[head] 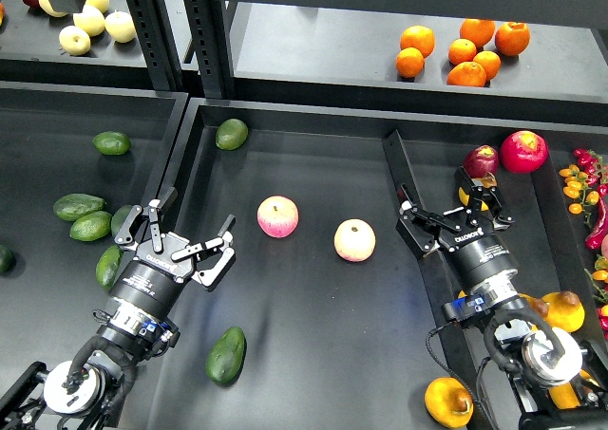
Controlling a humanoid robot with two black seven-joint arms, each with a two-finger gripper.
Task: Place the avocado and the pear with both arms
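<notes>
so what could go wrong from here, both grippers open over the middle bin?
1. The left gripper hovers nearer the avocados in the left bin than the dark avocado, so it may grab a wrong one.
2. The right gripper is empty near the divider wall; reaching the pear risks clipping it.

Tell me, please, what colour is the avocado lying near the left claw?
Dark green, seen in the head view: the avocado.
</notes>
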